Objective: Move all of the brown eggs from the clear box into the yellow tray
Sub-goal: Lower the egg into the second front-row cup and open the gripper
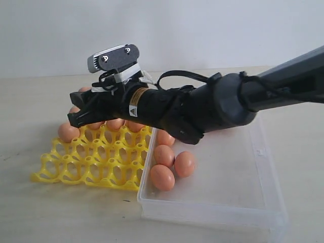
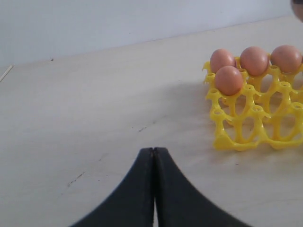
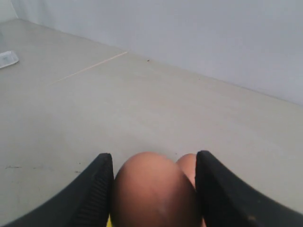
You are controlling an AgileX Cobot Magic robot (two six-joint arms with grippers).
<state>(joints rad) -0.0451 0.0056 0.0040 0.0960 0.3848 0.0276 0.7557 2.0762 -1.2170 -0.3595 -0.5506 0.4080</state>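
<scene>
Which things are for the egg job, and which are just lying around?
For the job: brown eggs, clear box, yellow tray, right gripper shut on the held egg.
Just there: left gripper, shut and empty; table; small white thing on the table.

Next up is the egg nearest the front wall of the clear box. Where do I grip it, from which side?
Grip the front egg across its rounded middle, descending from above. It lies on the floor of the clear box, near the wall beside the yellow tray, with a second egg close alongside and a third egg behind, so a sideways approach looks crowded.
</scene>
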